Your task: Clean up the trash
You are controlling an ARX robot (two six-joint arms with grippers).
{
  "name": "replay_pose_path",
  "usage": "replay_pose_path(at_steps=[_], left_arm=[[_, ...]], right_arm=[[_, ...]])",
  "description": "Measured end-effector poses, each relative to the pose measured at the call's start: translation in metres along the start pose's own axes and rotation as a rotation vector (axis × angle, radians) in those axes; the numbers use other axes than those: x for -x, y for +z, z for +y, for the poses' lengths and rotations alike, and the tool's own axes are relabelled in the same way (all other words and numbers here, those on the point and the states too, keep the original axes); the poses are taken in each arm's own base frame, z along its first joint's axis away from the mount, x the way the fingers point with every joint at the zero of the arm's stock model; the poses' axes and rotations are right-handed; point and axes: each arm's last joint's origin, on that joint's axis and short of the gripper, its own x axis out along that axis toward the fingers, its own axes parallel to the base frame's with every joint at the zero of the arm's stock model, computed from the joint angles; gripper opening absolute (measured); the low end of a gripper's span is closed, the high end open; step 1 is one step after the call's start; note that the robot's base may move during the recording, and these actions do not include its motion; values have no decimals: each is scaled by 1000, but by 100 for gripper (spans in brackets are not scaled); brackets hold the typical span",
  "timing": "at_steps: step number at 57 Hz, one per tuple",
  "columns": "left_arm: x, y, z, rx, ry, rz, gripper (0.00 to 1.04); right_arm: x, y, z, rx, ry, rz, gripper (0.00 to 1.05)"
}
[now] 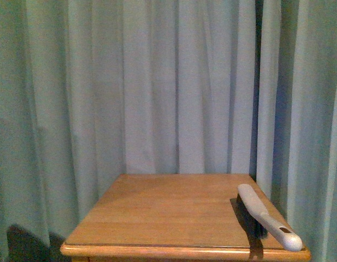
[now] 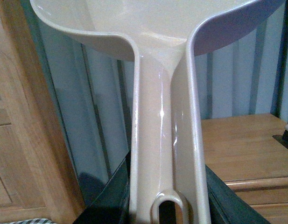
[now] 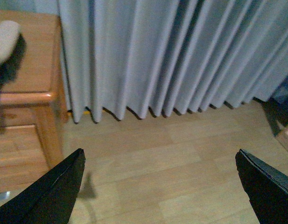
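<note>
The trash, a crumpled white paper wad, shows in no view. My left gripper is shut on the handle of the beige dustpan, whose pan fills the upper part of the left wrist view, held up beside the wooden table. My right gripper is open and empty above the bare wood floor, next to the table's side. A brush with a white handle and dark bristles lies on the table's right front corner. It also shows in the right wrist view. Neither arm shows in the front view.
Pale grey-green curtains hang behind and beside the wooden table, reaching the floor. A wooden cabinet or frame stands to one side of the dustpan. A dark object sits at the floor's edge.
</note>
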Motion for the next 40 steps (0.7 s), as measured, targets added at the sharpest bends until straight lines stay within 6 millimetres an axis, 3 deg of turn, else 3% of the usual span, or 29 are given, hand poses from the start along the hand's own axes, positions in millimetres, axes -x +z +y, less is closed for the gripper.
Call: replay_pose_path(at_steps=[11,20,30,40], left_arm=[[0,0,0,0,0,0,27],[0,0,0,0,0,0,27],[0,0,0,0,0,0,27],[0,0,0,0,0,0,27]], right_arm=[[-34,64,22,-53,179,118,97],[-80,108,54,-127,241,259,97],[-123,129,95,-188,288,393,97],[-158,123,128,-221,271,530,97]])
